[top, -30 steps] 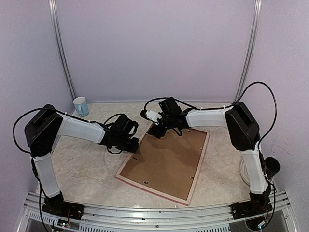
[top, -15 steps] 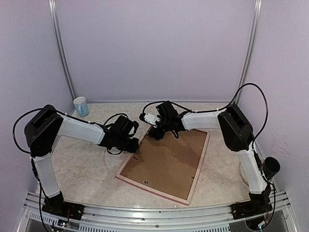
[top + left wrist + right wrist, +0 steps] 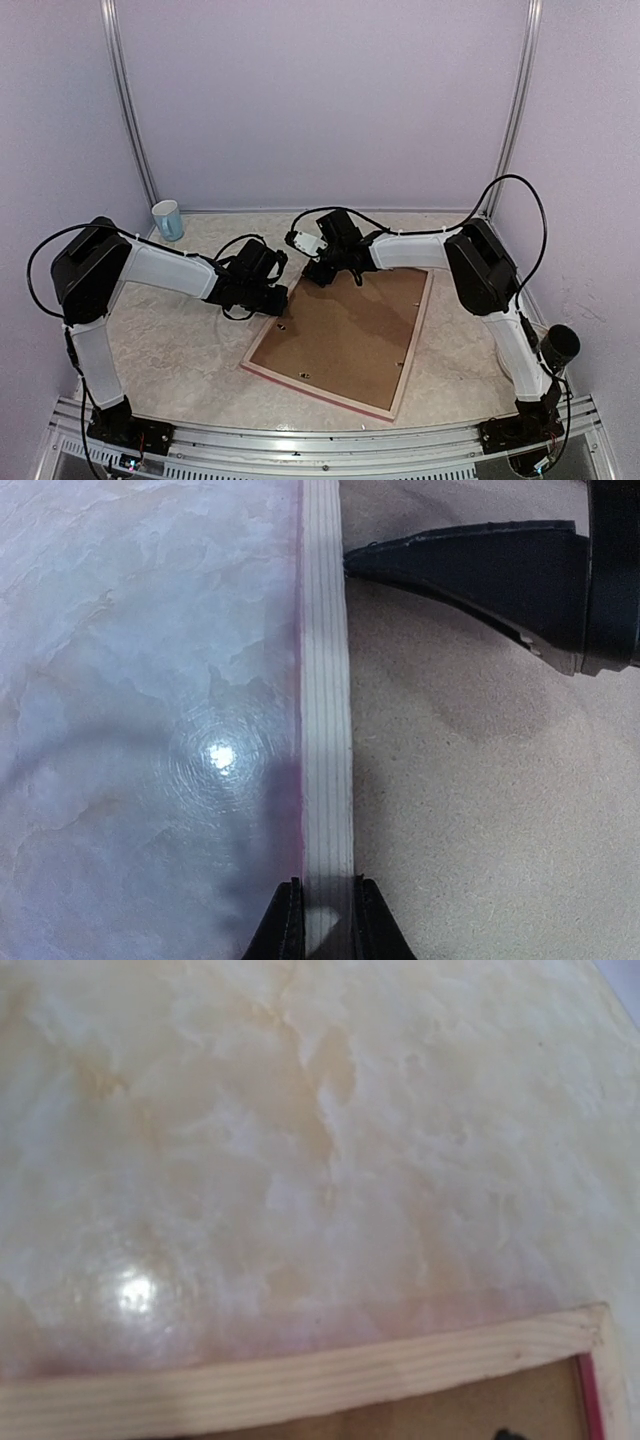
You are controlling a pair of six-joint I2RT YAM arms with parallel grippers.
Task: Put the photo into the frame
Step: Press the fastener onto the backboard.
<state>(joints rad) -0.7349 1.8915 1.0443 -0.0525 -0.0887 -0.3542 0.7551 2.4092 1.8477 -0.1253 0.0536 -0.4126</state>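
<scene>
The left gripper pinches a thin edge of the frame, which looks stiff and light; the right gripper is part open.

The frame was pale grained wood, the board matt brown fibreboard, the table glossy and marbled.

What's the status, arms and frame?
Left fingers clamped on pale wood rectangular frame rail. Right fingers at far corner, part open. Brown backing board up; photo unseen.
</scene>
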